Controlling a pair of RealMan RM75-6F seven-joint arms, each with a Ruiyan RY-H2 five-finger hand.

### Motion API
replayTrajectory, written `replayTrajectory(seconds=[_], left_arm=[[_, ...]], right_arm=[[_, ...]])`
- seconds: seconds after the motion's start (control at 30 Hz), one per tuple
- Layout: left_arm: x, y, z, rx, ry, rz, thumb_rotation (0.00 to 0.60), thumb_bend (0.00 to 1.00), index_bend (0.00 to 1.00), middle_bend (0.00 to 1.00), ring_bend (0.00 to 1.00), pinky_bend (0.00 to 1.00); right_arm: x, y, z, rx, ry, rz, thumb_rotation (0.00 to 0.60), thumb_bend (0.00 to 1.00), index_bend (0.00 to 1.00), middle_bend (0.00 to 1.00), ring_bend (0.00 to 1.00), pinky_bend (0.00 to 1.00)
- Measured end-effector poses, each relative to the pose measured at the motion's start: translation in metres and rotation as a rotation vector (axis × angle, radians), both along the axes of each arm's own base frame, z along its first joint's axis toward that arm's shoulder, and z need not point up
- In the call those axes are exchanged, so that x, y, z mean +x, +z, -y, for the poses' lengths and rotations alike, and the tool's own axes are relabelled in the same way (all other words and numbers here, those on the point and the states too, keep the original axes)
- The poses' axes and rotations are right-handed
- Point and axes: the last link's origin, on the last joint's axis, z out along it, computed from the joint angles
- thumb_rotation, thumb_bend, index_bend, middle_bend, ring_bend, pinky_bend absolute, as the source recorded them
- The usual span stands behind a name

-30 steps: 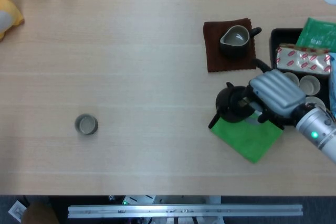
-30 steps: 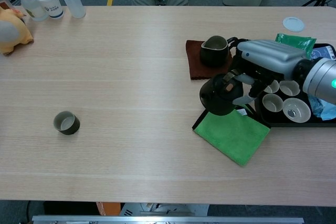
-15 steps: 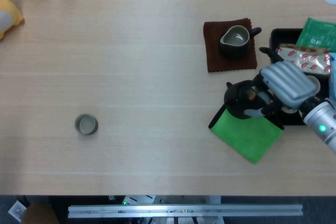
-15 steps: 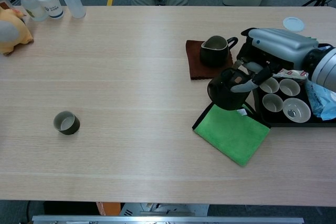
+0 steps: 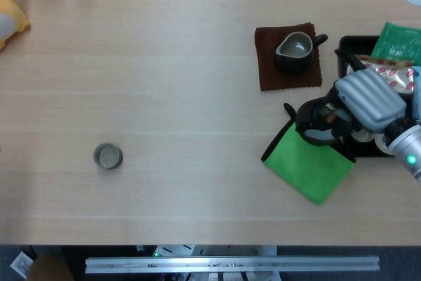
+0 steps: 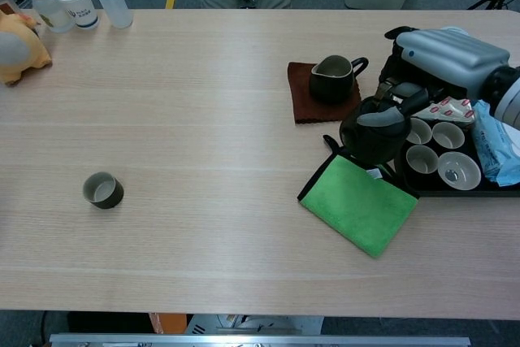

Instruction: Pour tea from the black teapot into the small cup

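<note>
The small dark cup (image 5: 108, 156) (image 6: 103, 191) stands alone on the left part of the table, far from both arms. My right hand (image 5: 368, 100) (image 6: 439, 58) grips the black teapot (image 5: 314, 123) (image 6: 370, 132) by its handle side, at the right of the table. The pot hangs just above the far corner of the green cloth (image 5: 309, 169) (image 6: 357, 205), beside the black tray (image 5: 341, 51) (image 6: 455, 193). My left hand shows in neither view.
A dark pitcher (image 5: 294, 51) (image 6: 331, 79) sits on a brown cloth behind the teapot. The tray holds several white cups (image 6: 422, 158) and snack packets (image 5: 378, 74). Bottles (image 6: 114, 6) and a yellow toy (image 6: 16, 50) stand at the far left corner.
My right hand has carried the teapot to the right and slightly back, from the cloth's left corner toward the tray. The small cup has not moved.
</note>
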Motion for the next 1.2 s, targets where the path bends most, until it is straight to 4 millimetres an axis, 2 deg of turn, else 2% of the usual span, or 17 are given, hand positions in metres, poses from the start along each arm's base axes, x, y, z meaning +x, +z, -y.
replayTrajectory(seconds=[0.1, 0.5, 0.77, 1.0, 1.2], left_arm=[[0.001, 0.000, 0.000, 0.002, -0.003, 0.002, 0.600, 0.28, 0.23, 0.28, 0.29, 0.21], [0.004, -0.002, -0.008, -0.010, -0.051, 0.003, 0.600, 0.28, 0.23, 0.28, 0.29, 0.21], [0.011, -0.010, -0.026, -0.042, -0.139, 0.011, 0.600, 0.28, 0.23, 0.28, 0.29, 0.21], [0.015, -0.024, -0.041, -0.122, -0.170, 0.028, 0.600, 0.28, 0.20, 0.27, 0.29, 0.21], [0.024, -0.051, -0.054, -0.229, -0.202, 0.067, 0.600, 0.28, 0.19, 0.27, 0.29, 0.21]], right_arm=[[0.001, 0.000, -0.001, -0.007, 0.008, -0.001, 0.387, 0.28, 1.00, 0.91, 0.86, 0.00], [0.003, 0.005, -0.003, -0.055, 0.040, 0.004, 0.458, 0.31, 1.00, 0.91, 0.86, 0.00], [0.002, 0.011, -0.003, -0.088, 0.052, -0.001, 0.481, 0.32, 1.00, 0.91, 0.86, 0.00], [0.001, 0.017, -0.002, -0.116, 0.049, 0.004, 0.490, 0.32, 1.00, 0.91, 0.86, 0.00], [0.000, 0.018, 0.000, -0.125, 0.041, -0.001, 0.492, 0.32, 1.00, 0.91, 0.86, 0.00]])
